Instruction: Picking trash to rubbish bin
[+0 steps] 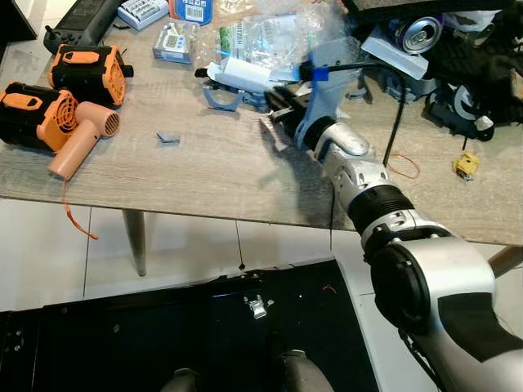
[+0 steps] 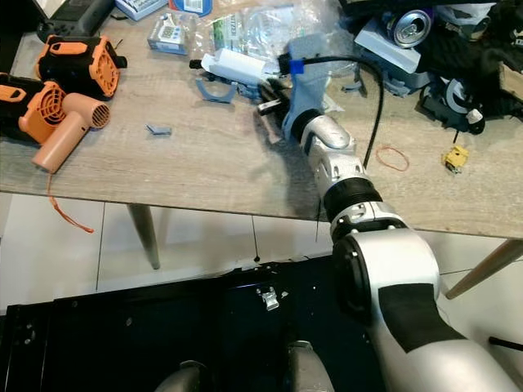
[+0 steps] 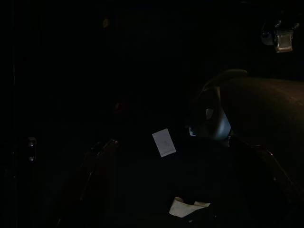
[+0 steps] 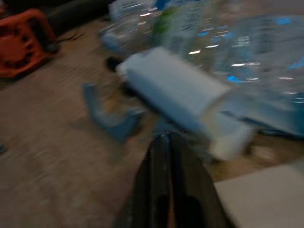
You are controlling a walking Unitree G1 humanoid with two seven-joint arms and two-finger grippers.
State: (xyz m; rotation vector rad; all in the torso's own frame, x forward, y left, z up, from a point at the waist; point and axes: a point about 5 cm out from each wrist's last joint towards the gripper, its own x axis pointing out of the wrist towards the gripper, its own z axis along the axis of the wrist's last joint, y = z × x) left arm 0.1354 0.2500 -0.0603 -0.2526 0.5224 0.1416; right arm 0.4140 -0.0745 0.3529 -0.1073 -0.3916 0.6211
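A white tube-shaped piece of trash (image 1: 242,74) lies on the wooden table (image 1: 196,175) in front of a heap of crumpled clear plastic (image 1: 278,34). My right gripper (image 1: 276,100) reaches over the table, its black fingers (image 4: 167,156) pressed shut with nothing between them. Their tips sit just short of the white tube (image 4: 180,92). A blue-grey bracket (image 4: 110,119) lies beside the tube. The left wrist view is nearly black and only a few pale scraps (image 3: 164,142) can be made out.
Two orange and black blowers (image 1: 86,72) and a peach hair dryer (image 1: 82,139) take the table's left end. A drink can (image 1: 419,33), black cables, a rubber band (image 1: 403,166) and a small yellow item (image 1: 466,165) crowd the right. A black mass (image 1: 196,335) lies below the table's front edge.
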